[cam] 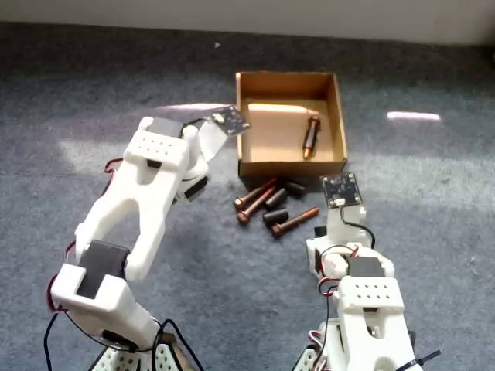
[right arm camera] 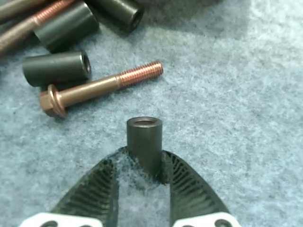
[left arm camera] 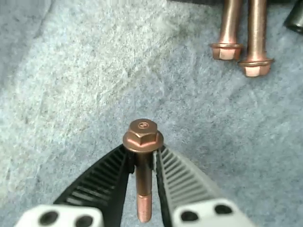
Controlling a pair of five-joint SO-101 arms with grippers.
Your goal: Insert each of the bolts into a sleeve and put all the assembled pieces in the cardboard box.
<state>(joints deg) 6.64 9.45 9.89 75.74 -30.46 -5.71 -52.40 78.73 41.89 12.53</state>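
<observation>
My left gripper (left arm camera: 142, 156) is shut on a copper bolt (left arm camera: 143, 138), clamped by its shank with the hex head out past the fingertips. It hovers over the carpet left of the pile (cam: 271, 205) of loose bolts and black sleeves. My right gripper (right arm camera: 144, 158) is shut on a black sleeve (right arm camera: 144, 137), whose open bore points away from the jaws. It sits just right of the pile, near a loose bolt (right arm camera: 94, 90). The cardboard box (cam: 241, 116) behind the pile holds one assembled piece (cam: 311, 135).
Two loose bolts (left arm camera: 241, 33) lie side by side ahead of the left gripper. Three loose sleeves (right arm camera: 57, 68) lie beyond the right gripper's bolt. Grey carpet (cam: 425, 193) covers the whole surface, with open room to the left and right of the pile.
</observation>
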